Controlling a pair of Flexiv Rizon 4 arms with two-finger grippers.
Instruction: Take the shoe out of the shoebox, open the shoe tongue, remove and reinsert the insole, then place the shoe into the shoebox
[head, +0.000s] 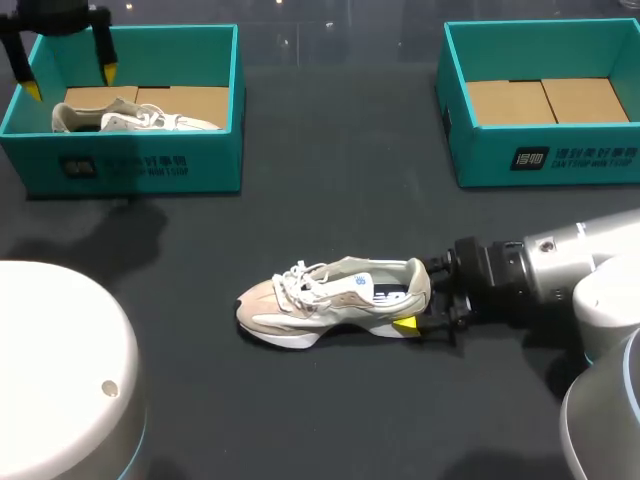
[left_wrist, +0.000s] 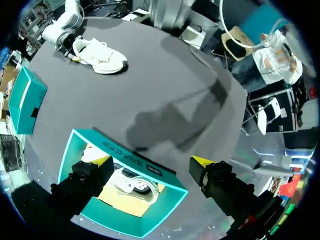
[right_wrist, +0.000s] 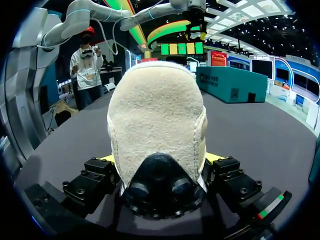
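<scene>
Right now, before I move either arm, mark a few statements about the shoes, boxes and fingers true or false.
1. The table shoe lies on its side. False: it stands on its sole.
2. The right box holds no shoe. True.
3. The left fingers grip a shoe. False: they hang open above the left box; the boxed shoe lies inside.
4. The right fingers clasp the table shoe's heel. True.

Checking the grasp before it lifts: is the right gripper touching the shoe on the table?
Touching. In the right wrist view the shoe sits heel-first in the right gripper, with both fingers pressed against its sides.
</scene>
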